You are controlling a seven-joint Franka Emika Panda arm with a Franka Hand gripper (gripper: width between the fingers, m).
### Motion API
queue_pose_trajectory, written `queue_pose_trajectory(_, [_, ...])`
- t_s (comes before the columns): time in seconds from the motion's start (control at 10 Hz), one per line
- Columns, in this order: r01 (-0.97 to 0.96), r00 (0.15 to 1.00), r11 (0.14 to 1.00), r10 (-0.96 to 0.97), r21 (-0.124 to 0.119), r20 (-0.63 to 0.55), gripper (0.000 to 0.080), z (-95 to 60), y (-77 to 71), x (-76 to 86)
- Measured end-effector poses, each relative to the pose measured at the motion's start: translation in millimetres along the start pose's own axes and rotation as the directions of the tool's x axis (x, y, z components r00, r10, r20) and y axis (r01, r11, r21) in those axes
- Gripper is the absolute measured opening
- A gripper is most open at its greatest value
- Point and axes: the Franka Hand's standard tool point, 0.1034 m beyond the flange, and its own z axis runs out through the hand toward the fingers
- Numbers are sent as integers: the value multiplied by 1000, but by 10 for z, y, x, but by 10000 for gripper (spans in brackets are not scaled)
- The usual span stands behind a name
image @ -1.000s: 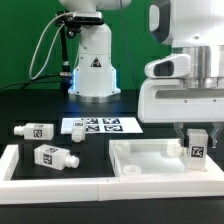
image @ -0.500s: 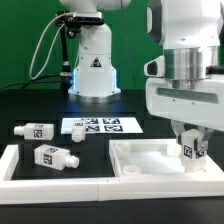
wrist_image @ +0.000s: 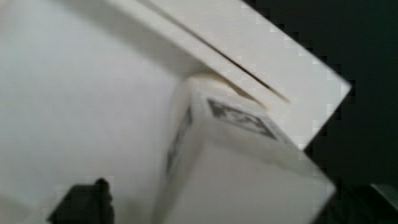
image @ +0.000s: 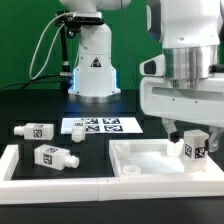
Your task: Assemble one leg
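Note:
My gripper [image: 194,138] is open around a leg [image: 196,148], a stubby white block with a black-and-white tag. The leg stands upright at the corner of the large white square panel [image: 150,160] on the exterior view's right. In the wrist view the leg [wrist_image: 240,155] is between my dark fingertips [wrist_image: 80,203], with the panel [wrist_image: 89,90] right behind it. Three more legs lie on the exterior view's left: one [image: 33,130], a second [image: 72,134] and a third [image: 50,156].
The marker board [image: 100,126] lies behind the panel. A raised white rim [image: 20,165] runs along the left and front of the work area. The robot's white base [image: 92,70] stands at the back.
The gripper has twisted a good way and let go of the leg. The leg turned about its upright axis, staying over the panel's corner on the exterior view's right.

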Motion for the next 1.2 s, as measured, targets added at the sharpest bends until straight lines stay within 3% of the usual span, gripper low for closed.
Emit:
queue_pose_trajectory(0.1, [132, 991, 991, -132, 5, 13, 639, -11, 0, -9])
queue_pose_trajectory(0.6, [416, 909, 909, -416, 1, 11, 649, -9, 14, -9])
queue_pose_trajectory(0.8, [692, 722, 722, -692, -30, 14, 649, -17, -3, -11])
queue_pose_trajectory(1.0, [647, 762, 762, -647, -32, 12, 649, -14, 10, 1])
queue_pose_trajectory(1.1, [647, 762, 761, -647, -32, 13, 528, -13, 11, 1])
queue_pose_trajectory(1.2, [632, 775, 774, -632, -32, 12, 528, -12, 11, 0])
